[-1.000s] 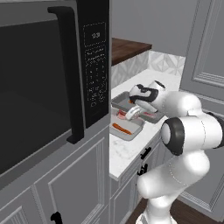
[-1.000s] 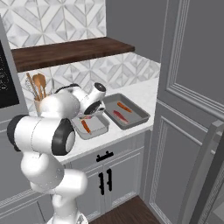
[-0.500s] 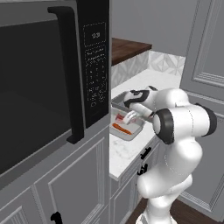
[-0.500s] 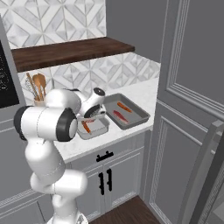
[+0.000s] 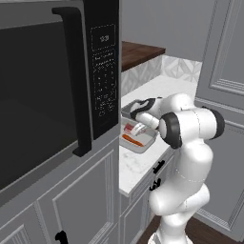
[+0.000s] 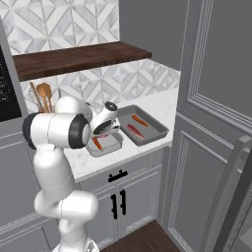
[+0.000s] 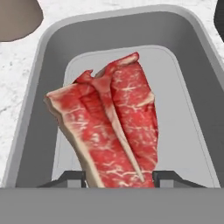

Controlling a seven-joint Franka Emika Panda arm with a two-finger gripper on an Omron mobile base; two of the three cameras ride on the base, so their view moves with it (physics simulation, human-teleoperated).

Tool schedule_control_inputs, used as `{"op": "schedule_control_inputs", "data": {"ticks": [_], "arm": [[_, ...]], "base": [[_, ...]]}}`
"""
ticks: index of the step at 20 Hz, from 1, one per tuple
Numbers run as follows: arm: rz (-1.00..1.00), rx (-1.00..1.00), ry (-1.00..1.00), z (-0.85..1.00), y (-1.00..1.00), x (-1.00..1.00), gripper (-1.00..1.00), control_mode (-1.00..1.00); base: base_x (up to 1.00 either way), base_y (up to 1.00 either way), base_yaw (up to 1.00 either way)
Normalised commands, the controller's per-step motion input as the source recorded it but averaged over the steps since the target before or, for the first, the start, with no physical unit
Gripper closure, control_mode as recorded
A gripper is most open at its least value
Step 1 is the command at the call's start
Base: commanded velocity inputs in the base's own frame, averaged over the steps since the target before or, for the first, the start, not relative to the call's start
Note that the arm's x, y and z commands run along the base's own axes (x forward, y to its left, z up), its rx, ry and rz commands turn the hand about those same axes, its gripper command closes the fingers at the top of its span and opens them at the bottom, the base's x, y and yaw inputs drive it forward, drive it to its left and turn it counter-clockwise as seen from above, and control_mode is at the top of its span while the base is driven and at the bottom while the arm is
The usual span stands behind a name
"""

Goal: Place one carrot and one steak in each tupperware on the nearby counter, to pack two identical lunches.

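Claw (image 7: 118, 177) clamped on steak (image 7: 111, 131), hanging over near tupperware (image 7: 197, 78) at counter's (image 5: 138, 174) front edge; carrot (image 5: 133, 140) already inside. Placing step underway. Next: lower toward tray floor, release beside carrot.

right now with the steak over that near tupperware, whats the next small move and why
Probably open the jaws and let go. In the hand view the steak hangs between the fingertips over the grey tupperware, and the right base view shows a carrot already in it.
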Motion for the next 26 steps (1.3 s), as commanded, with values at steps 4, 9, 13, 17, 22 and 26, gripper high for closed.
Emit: {"op": "schedule_control_inputs", "data": {"ticks": [4,9,13,17,22,26], "arm": [[0.00,0.00,-0.01,-0.09,0.00,0.38,1.00,-1.00],[0.00,0.00,0.00,-0.15,0.04,0.50,-1.00,-1.00],[0.00,0.00,0.00,-0.12,0.00,0.42,-1.00,-1.00],[0.00,-0.01,-0.01,0.04,0.00,0.20,-1.00,-1.00],[0.05,0.00,-0.12,0.74,0.00,-0.60,-1.00,-1.00],[0.08,0.00,-0.13,0.86,0.00,-1.00,-1.00,-1.00]], "base": [[0.00,0.00,0.00],[0.00,0.00,0.00],[0.00,0.00,0.00],[0.00,0.00,0.00],[0.00,0.00,0.00],[0.00,0.00,0.00]]}}
